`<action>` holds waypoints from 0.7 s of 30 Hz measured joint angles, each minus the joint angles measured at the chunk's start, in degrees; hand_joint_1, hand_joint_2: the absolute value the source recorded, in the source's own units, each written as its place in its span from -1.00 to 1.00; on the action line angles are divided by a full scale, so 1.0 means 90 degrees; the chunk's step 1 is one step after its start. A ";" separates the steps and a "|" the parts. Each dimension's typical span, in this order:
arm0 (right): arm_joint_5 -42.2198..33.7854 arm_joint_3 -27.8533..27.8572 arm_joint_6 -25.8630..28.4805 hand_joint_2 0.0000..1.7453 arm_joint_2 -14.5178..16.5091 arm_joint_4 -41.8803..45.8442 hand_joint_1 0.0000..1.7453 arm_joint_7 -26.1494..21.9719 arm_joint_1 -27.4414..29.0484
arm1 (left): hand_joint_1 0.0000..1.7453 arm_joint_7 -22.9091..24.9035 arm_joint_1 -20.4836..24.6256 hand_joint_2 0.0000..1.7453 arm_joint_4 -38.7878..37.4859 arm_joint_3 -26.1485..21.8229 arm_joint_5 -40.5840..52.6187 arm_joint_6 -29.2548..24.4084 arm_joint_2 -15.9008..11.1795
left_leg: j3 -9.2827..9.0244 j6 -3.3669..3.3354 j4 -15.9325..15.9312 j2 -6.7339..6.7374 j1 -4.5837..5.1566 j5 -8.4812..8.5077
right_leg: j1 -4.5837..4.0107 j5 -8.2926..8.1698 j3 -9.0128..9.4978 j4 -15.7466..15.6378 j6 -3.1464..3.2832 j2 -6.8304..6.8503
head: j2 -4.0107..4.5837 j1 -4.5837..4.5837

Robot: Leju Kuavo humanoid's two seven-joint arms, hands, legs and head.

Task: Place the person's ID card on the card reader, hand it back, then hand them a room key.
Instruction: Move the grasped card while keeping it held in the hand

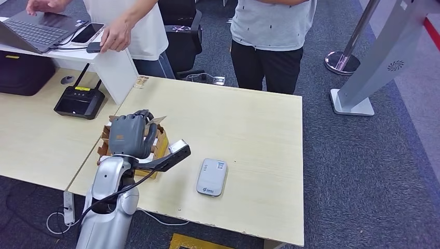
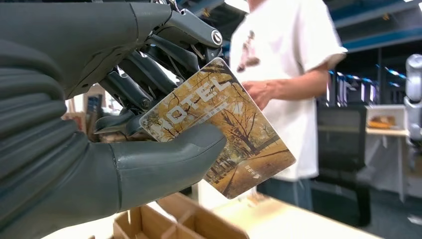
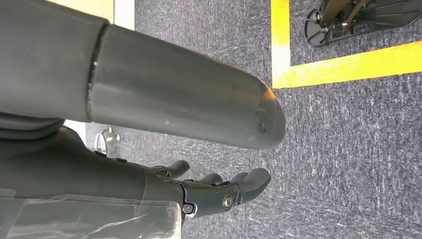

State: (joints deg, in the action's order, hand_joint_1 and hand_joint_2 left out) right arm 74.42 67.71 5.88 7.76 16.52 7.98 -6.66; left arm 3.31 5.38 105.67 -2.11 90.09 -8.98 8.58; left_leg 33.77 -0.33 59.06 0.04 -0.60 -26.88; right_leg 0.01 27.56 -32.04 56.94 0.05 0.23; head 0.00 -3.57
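My left hand [image 1: 131, 136] is raised over the cardboard card box [image 1: 158, 147] at the left edge of the light table [image 1: 249, 129], and it grips a room key card [image 2: 219, 127] between my thick thumb [image 2: 169, 162] and my darker fingers [image 2: 164, 55]. In my left wrist view the card is tilted, printed with autumn trees in yellow and brown and the letters "OTEL" in white across it; my thumb presses one face and my fingers close on the other, with most of the card sticking out past them. Below it I can see the open cardboard compartments of the box. From my head view a corner of the card pokes out beside my fingers, just above the box. The white card reader [image 1: 211, 177] lies flat on the table to the right of my hand, apart from the box, and I cannot make out any card lying on it. Across the table stands a person in a grey shirt and dark trousers [image 1: 270, 41], and a second person in a white shirt [image 2: 293, 69] stands near the far left corner, one hand resting on a small black device beside a phone [image 1: 93, 47] on the raised white counter by a laptop [image 1: 36, 28]. My right hand [image 3: 219, 191] hangs over the grey carpet with its fingers loosely apart, holding nothing.
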 joint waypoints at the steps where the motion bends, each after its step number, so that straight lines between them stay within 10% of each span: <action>1: 0.0009 -0.0006 -0.0001 -1.00 -0.0001 0.0000 -1.00 -0.0004 0.0000 | 1.00 -0.0021 -0.0012 1.00 -0.0066 0.0039 0.0000 -0.0001 0.0031 | 0.0000 0.0000 0.0000 0.0000 0.0000 0.0000 | 0.0000 0.0000 0.0000 0.0000 0.0000 0.0000 | 0.0000 0.0001; 21: 0.0208 -0.0097 0.0006 -1.00 -0.0024 0.0000 -1.00 -0.0059 -0.0007 | 1.00 -0.0503 0.0107 1.00 -0.1195 0.0736 -0.0257 0.0018 0.0750 | 0.0000 0.0000 0.0001 0.0000 0.0001 0.0000 | 0.0000 -0.0001 0.0000 0.0000 -0.0001 0.0000 | 0.0000 0.0001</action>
State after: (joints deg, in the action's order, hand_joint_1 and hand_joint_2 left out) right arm 76.29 66.84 5.94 7.55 16.52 7.44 -6.72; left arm -1.22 6.34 94.91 4.51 87.78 -8.82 15.33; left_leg 33.76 -0.33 59.07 0.04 -0.59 -26.89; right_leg 0.01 27.56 -32.04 56.94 0.05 0.23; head 0.00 -3.57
